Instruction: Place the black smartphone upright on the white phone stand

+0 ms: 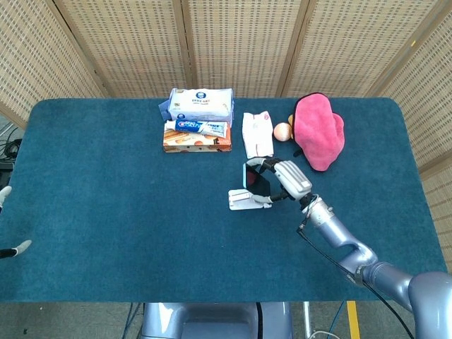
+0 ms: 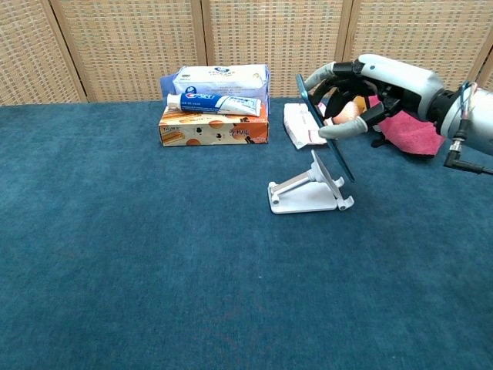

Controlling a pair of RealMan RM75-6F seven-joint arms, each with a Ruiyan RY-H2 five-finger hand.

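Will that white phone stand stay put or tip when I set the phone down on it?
The white phone stand looks thin and light on soft carpet, so it would probably slide if nudged. Its tilted backrest may rock backward as the right hand lowers the black smartphone.

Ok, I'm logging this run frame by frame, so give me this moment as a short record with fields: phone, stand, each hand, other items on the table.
phone: black smartphone, tilted, held just above the stand's backrest; not seated on it
stand: white phone stand, on the blue table, nothing on it
right hand: right hand grips the phone from the screen side
left hand: left hand, only fingertips show at the table's left edge; state unclear
other items: toothpaste on an orange box, wipes pack, white packet, pink cloth
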